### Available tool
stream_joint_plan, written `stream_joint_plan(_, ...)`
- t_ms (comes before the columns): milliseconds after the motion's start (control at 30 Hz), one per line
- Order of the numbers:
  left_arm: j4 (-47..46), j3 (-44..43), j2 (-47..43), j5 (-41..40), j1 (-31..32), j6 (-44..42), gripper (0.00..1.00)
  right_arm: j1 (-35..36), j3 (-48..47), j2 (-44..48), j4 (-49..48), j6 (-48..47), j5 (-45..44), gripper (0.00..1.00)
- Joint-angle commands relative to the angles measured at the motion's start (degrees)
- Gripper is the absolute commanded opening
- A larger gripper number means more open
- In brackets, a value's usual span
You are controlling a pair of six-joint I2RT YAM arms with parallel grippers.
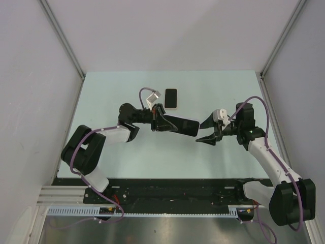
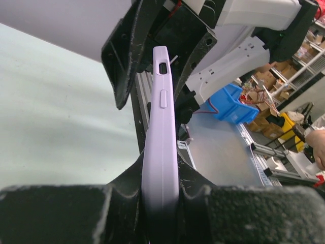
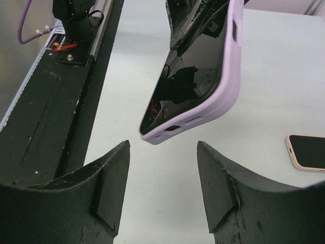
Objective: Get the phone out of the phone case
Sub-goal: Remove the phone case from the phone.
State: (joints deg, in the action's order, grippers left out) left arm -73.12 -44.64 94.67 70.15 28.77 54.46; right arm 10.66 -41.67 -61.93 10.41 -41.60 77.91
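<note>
A lilac phone case (image 1: 183, 125) with a glossy black phone face (image 3: 188, 86) in it hangs in the air over the table's middle, face up. My left gripper (image 1: 161, 123) is shut on its left end; the case's edge (image 2: 161, 127) runs out between the fingers (image 2: 122, 203). My right gripper (image 1: 200, 133) is open and empty, just right of the case's free end (image 3: 167, 129). In the right wrist view that end sits just beyond the gap between the fingertips (image 3: 114, 162), touching neither.
A second phone (image 1: 171, 98) with a pale rim lies flat on the table behind the held one; it also shows in the right wrist view (image 3: 307, 151). The black base rail (image 1: 167, 190) runs along the near edge. Grey walls enclose the table.
</note>
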Motion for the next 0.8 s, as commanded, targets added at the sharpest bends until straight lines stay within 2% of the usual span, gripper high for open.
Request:
stream_joint_plan(0,-22.41,-0.8,-1.51,-3.88,-1.53,-0.23,0.0,-1.16,-0.34,1.37,-3.82,4.68,3.3,0.6)
stream_joint_plan(200,-22.41,-0.45,-1.42,-4.58,-2.14,-0.23,0.0,-1.96,-0.34,1.38,-8.56,9.95,3.92,0.59)
stream_joint_plan(300,-22.41,-0.36,-1.25,-4.58,-2.23,-0.23,0.0,-2.04,-0.34,1.11,-13.83,16.45,2.25,0.59)
stream_joint_plan(467,-22.41,-0.45,-1.16,-4.32,-1.97,-0.14,0.0,-2.48,-0.34,-0.29,-24.89,34.36,-6.27,0.58)
stream_joint_plan(667,-22.41,-0.45,-1.07,-4.23,-1.97,-0.14,0.0,-3.36,-0.34,0.32,-28.42,38.08,-8.38,0.59)
stream_joint_plan(767,-22.41,-0.45,-0.89,-4.32,-1.88,-0.14,0.0,-4.15,-0.25,0.41,-32.11,45.01,-10.49,0.56)
